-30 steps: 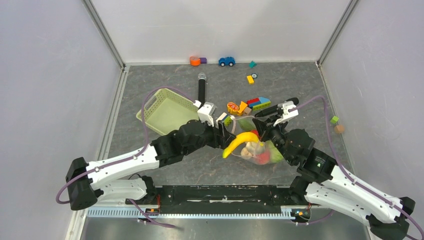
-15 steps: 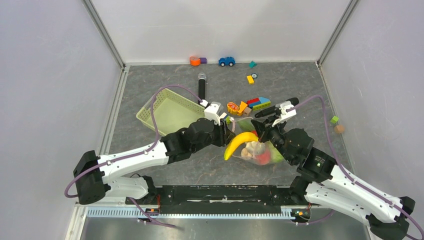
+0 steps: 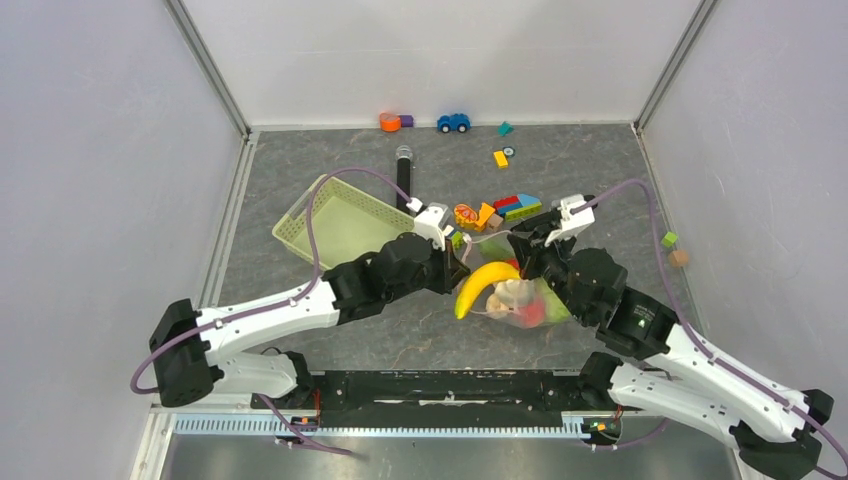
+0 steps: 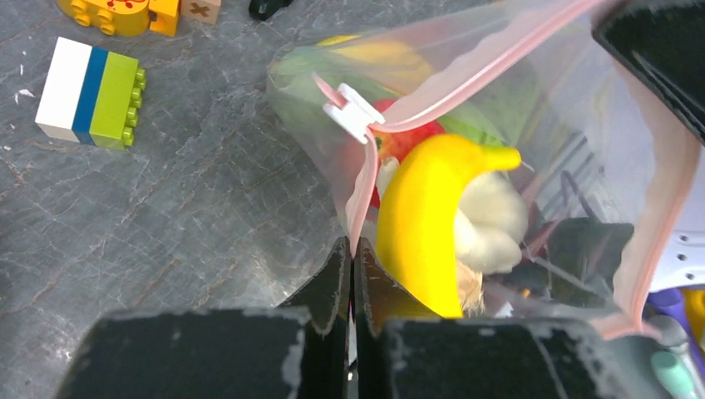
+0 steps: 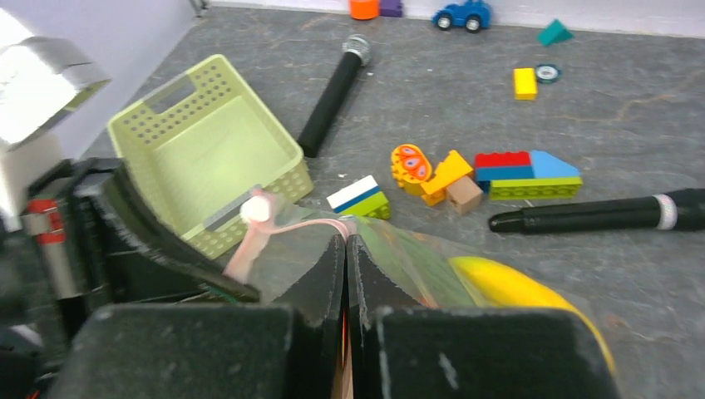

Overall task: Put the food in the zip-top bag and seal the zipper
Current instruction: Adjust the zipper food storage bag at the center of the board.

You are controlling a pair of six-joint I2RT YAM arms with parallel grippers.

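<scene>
Left wrist: left gripper (image 4: 351, 249) pinches zipper (image 4: 363, 179); tan block (image 4: 204, 8) shows X.

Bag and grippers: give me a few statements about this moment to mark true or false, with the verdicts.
1. The left gripper is shut on the pink edge of the bag. True.
2. The zipper is sealed from end to end. False: the mouth gapes open, with the slider at one end.
3. The banana lies in the basket. False: it sits in the bag's mouth.
4. The right gripper is shut on the bag's edge. True.
5. A blue car stands by the far wall. True.
</scene>
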